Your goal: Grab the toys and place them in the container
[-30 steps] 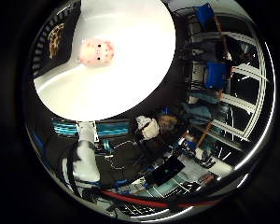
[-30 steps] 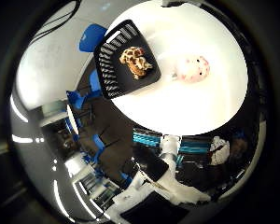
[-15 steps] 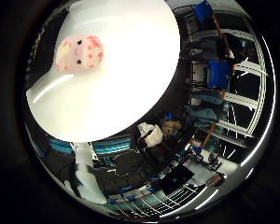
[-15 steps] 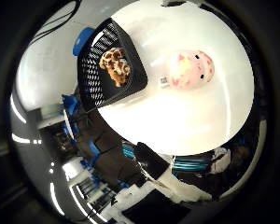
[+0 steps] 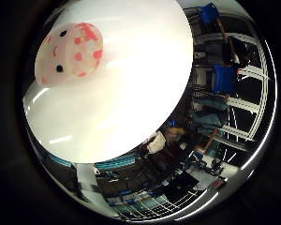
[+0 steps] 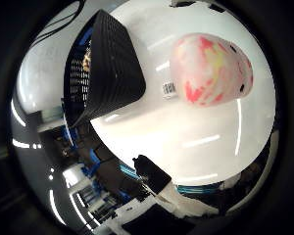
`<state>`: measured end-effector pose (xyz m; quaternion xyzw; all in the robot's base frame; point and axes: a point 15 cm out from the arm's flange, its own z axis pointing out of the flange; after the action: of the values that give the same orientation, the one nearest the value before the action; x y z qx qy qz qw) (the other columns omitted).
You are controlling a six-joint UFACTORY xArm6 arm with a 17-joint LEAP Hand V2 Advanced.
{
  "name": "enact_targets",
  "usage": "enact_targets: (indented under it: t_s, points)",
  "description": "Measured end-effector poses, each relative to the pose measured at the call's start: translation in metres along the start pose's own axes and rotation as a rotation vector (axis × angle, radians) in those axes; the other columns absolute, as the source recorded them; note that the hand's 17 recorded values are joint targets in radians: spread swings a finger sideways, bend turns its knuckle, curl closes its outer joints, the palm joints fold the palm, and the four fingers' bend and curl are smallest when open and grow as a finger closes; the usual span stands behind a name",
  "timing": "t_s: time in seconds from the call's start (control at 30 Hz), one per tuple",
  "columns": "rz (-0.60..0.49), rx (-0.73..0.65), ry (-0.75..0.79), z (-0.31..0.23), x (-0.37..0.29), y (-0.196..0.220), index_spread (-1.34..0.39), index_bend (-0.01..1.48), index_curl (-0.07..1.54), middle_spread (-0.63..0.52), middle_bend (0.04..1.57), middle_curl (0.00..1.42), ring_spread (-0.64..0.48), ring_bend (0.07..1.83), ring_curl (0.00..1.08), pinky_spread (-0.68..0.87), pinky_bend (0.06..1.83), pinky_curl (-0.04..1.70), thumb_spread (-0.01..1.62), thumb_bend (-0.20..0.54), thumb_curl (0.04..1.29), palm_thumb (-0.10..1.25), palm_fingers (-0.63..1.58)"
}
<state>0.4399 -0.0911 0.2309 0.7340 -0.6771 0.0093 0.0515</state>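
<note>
Since the pink spotted plush toy (image 6: 210, 68) now fills far more of your palm views, you've closed in. It lies on the white tabletop (image 5: 131, 93) beside the black mesh container (image 6: 108, 73); you cannot tell the hand's finger state.

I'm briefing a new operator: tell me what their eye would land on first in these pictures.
The pink plush toy with red spots lies on the round white table and fills much of the thumb side view, so it is close to the palm. Beside it on the table stands a black mesh container, with something spotted brown showing through its wall.
</note>
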Motion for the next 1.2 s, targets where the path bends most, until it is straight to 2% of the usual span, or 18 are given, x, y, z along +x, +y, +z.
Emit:
enact_targets:
  t_s: [0.33, 0.57, 0.77, 0.87, 0.93, 1.03, 1.07, 1.1, 1.13, 1.2]
  points:
    - [-0.023, -0.008, 0.009, 0.03, 0.002, -0.015, -0.28, 0.16, 0.29, 0.12, 0.19, 0.3, 0.25, 0.3, 0.26, 0.5, 0.53, 0.3, 1.0, -0.027, 0.28, 0.42, 0.05]
    - [-0.032, -0.049, 0.008, 0.055, -0.002, -0.016, -0.28, 0.16, 0.28, 0.12, 0.18, 0.3, 0.25, 0.3, 0.26, 0.52, 0.61, 0.31, 1.0, -0.026, 0.29, 0.42, 0.05]
    - [-0.07, -0.071, 0.013, 0.062, -0.017, -0.018, -0.26, 0.14, 0.25, 0.07, 0.22, 0.32, 0.22, 0.43, 0.29, 0.51, 0.71, 0.32, 0.99, -0.021, 0.3, 0.49, 0.17]
    - [-0.093, -0.078, 0.04, 0.062, -0.015, -0.018, -0.25, 0.14, 0.24, 0.0, 0.27, 0.34, 0.13, 0.53, 0.31, 0.45, 0.72, 0.31, 0.99, -0.027, 0.3, 0.49, 0.26]
    - [-0.106, -0.084, 0.055, 0.063, -0.015, -0.017, -0.25, 0.15, 0.25, -0.05, 0.31, 0.36, 0.07, 0.61, 0.32, 0.38, 0.72, 0.3, 0.99, -0.024, 0.3, 0.51, 0.34]
    - [-0.121, -0.097, 0.067, 0.066, -0.015, -0.017, -0.26, 0.15, 0.25, -0.14, 0.4, 0.39, -0.08, 0.74, 0.35, 0.19, 0.74, 0.28, 0.99, -0.021, 0.31, 0.55, 0.45]
    - [-0.125, -0.105, 0.07, 0.068, -0.015, -0.016, -0.26, 0.13, 0.24, -0.16, 0.41, 0.39, -0.12, 0.8, 0.36, 0.1, 0.81, 0.3, 0.99, -0.02, 0.31, 0.56, 0.51]
    - [-0.127, -0.119, 0.074, 0.07, -0.014, -0.013, -0.27, 0.09, 0.21, -0.2, 0.45, 0.42, -0.2, 0.92, 0.4, -0.1, 0.95, 0.33, 0.99, -0.021, 0.31, 0.58, 0.63]
    - [-0.13, -0.137, 0.078, 0.072, -0.013, -0.01, -0.27, 0.09, 0.19, -0.23, 0.49, 0.44, -0.25, 1.0, 0.43, -0.23, 1.04, 0.36, 0.99, -0.023, 0.31, 0.58, 0.67]
    - [-0.136, -0.17, 0.084, 0.077, -0.012, -0.004, -0.28, 0.12, 0.17, -0.28, 0.6, 0.5, -0.3, 1.09, 0.48, -0.37, 1.15, 0.4, 0.99, -0.023, 0.31, 0.59, 0.75]
